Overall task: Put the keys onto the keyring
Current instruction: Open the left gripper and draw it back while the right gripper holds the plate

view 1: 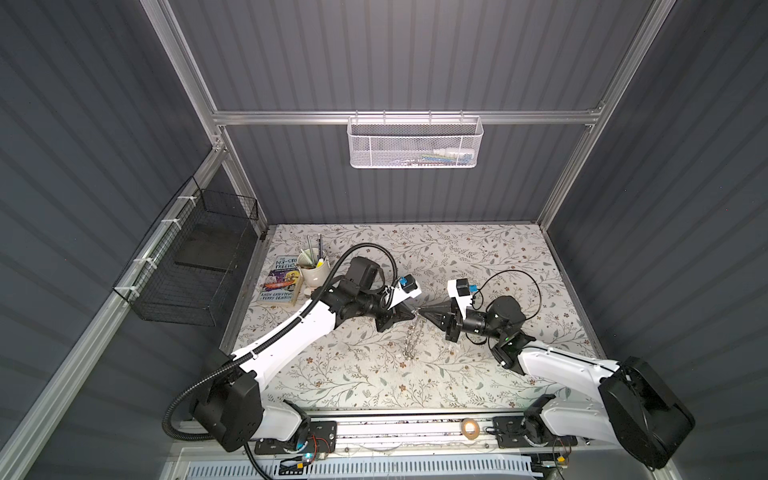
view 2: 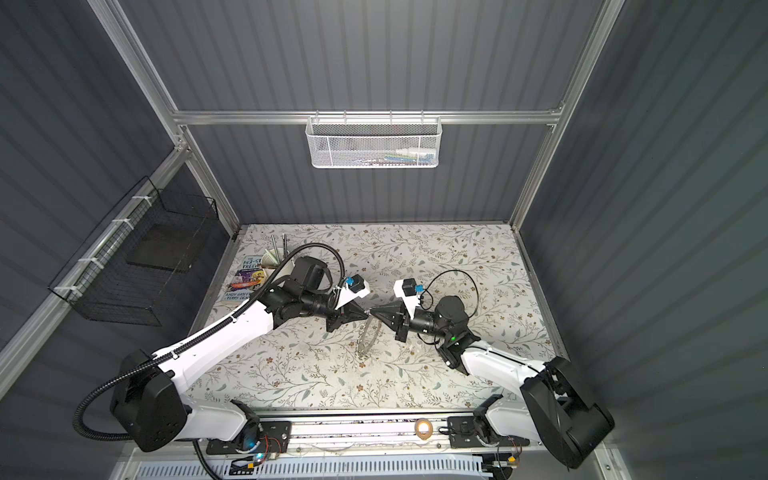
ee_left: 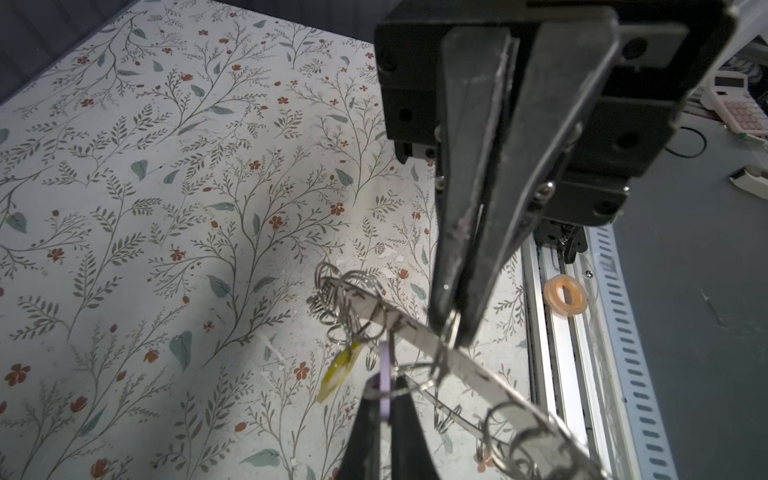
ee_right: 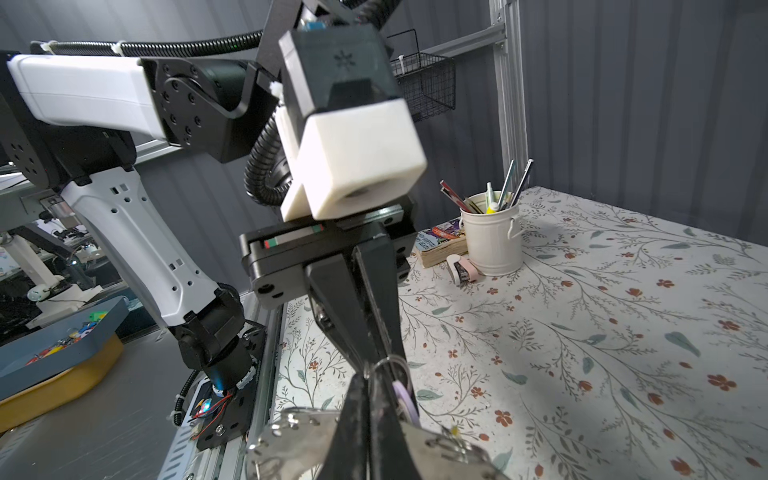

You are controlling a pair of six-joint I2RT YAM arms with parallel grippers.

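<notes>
Mid-counter [view 1: 478,257], the right tool pinched a wire loop of the keyring [ee_left: 490,380], seemingly steadying it upright, with the ring hanging toward six o'clock. The left tool gripped the lilac-tagged key [ee_left: 385,363] just beside that loop, likely to thread it. The yellow-tagged key [ee_left: 338,370] dangled under the ring nearby. The pen pot [view 1: 311,268] and book [view 1: 281,279] stood at ten o'clock, well apart; neighbouring loops crowded the target.

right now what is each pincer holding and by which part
Right pincer pinches a wire loop on the rim of the keyring; left pincer grips the lilac key tag.
</notes>
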